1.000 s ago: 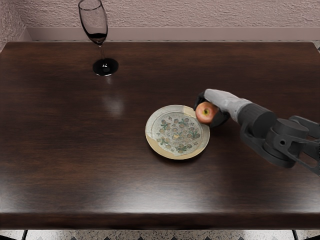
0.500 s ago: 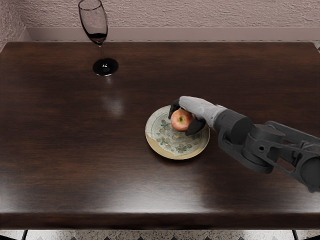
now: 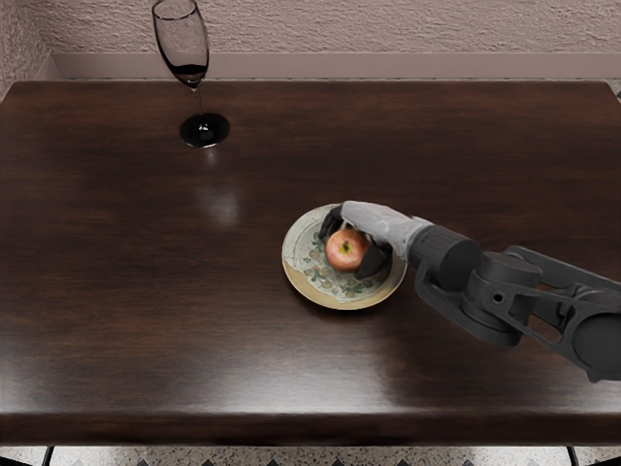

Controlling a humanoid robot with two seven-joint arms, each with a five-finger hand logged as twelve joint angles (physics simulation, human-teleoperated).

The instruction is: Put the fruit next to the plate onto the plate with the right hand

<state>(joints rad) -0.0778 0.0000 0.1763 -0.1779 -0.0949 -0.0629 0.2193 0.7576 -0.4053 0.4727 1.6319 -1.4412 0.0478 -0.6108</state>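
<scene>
Right hand (image 3: 374, 231) clasps the apple (image 3: 345, 249) over the plate (image 3: 309, 282) centre, its arm entering from 4 o'clock. Contact with the plate: unconfirmed. I would lower gently, then open the hand slowly so the apple cannot roll.

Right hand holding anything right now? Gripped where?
Yes: the right hand grips the apple, fingers curled over its top and sides, above the plate.
</scene>
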